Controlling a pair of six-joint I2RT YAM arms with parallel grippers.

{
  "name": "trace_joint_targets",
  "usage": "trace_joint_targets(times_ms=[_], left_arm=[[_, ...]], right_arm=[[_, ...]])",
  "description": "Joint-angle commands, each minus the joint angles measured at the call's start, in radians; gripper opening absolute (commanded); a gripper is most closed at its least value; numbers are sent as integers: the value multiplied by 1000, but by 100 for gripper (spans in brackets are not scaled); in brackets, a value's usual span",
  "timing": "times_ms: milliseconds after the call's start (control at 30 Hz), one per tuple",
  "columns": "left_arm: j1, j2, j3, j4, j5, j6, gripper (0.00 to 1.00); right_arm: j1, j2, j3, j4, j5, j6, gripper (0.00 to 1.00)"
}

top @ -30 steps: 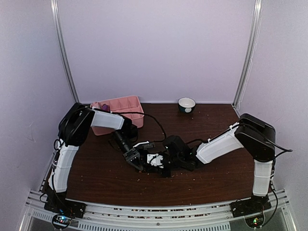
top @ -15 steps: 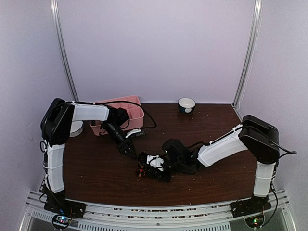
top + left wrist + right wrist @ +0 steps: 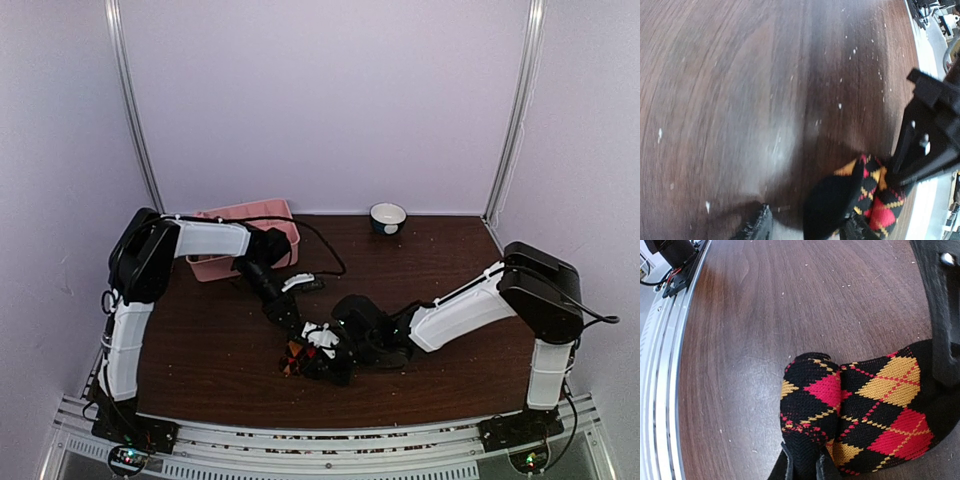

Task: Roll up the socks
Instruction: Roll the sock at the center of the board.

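Argyle sock [image 3: 860, 410] is clamped on tabletop [image 3: 765, 315] by right pincer [image 3: 803, 466]; left pincer [image 3: 807, 227] is held part-open, empty, at sock's edge.

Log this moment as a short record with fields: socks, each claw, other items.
socks: black fabric sock bundle with red and orange argyle diamonds, bunched on the dark wooden table
right claw: shut on the bundle's edge
left claw: open, one finger on either side of the bundle's black end
other items: pink plastic tray and small round bowl, toward the far edge
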Motion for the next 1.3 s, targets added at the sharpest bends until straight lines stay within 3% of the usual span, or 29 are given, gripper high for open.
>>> trace_joint_targets(times_ms=[0,300,500,733,933,1200,1267], left_arm=[[-15,34,65,24,-17,-25,47],[24,-84,93,-56,45,59,52],[63,-180,72,-89,-6,101,60],[78,-362,-122,-86,31,175,68],[68,-439,-357,29,61,159,64],[-47,-440,-469,159,15,138,63],[-66,-424,-464,177,17,141,57]], right_arm=[[15,101,12,-224,12,80,0],[-35,159,69,-287,-35,214,0],[-73,201,95,-309,-105,343,0],[-121,229,70,-199,-214,537,0],[-148,262,85,-97,-283,677,0],[-152,291,123,-87,-289,742,0],[-154,294,113,-65,-289,760,0]])
